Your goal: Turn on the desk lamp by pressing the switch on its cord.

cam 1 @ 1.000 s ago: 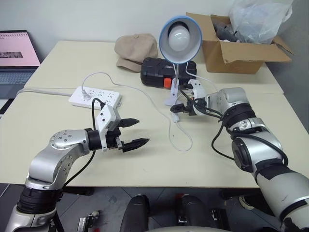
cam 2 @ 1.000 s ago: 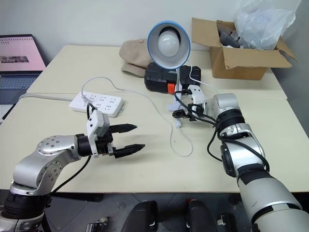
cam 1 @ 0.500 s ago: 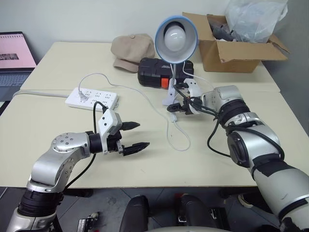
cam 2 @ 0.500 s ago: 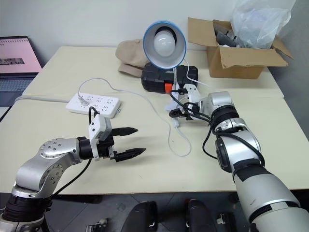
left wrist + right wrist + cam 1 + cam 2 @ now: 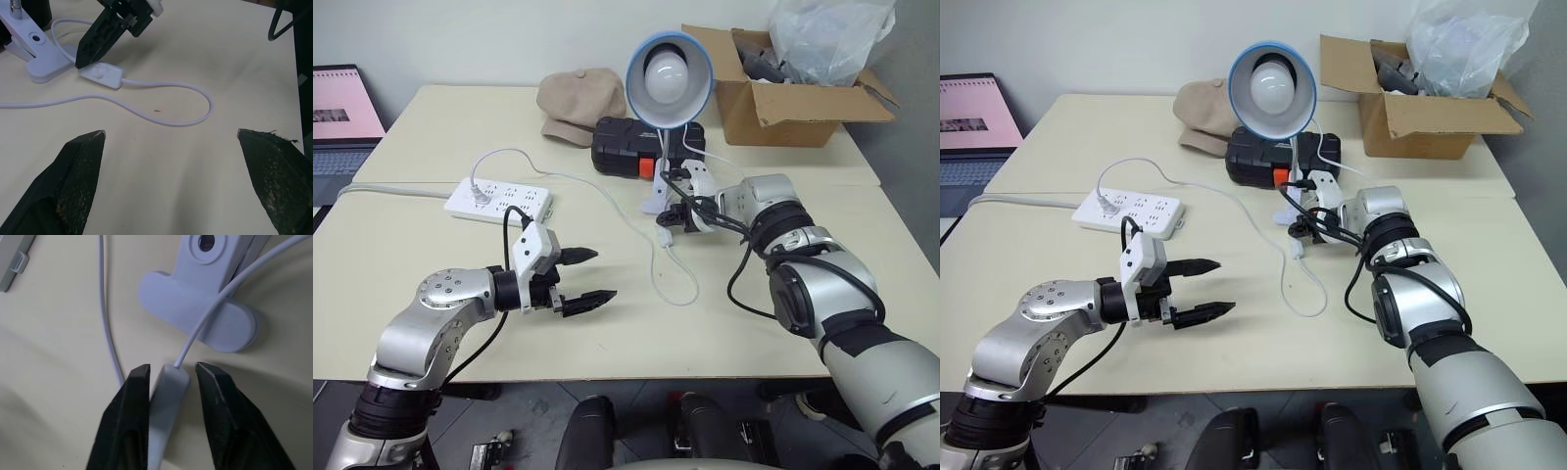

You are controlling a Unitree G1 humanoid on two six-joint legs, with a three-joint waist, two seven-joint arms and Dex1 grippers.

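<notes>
Your right pincer (image 5: 168,382) sits at the switch (image 5: 166,404), which lies flat on the worktop (image 5: 754,323) just in front of the white clip base of the desk lamp (image 5: 668,73). In the right wrist view the two black fingers stand one on each long side of the switch block, drawn in close against it; one finger appears to touch the edge, and whether the other is in contact cannot be told. The long axis of the switch runs in line with the fingers, so the pincer straddles its width rather than its length. The cord (image 5: 671,284) leaves the far end of the switch toward the clip base and, from the near end, loops across the worktop. In the left wrist view the right pincer's tip rests down on the end of the switch nearer the clip base, beside the round rocker button. The bulb does not appear lit, so judge the press as not yet effective. The coming move depends on squeezing the sides of the switch, rather than on bearing down on its top face, at the rocker. Your left pincer (image 5: 587,276) hangs over bare worktop, well apart from the switch, fingers spread wide and holding nothing; the right arm is clearly the nearer one.
</notes>
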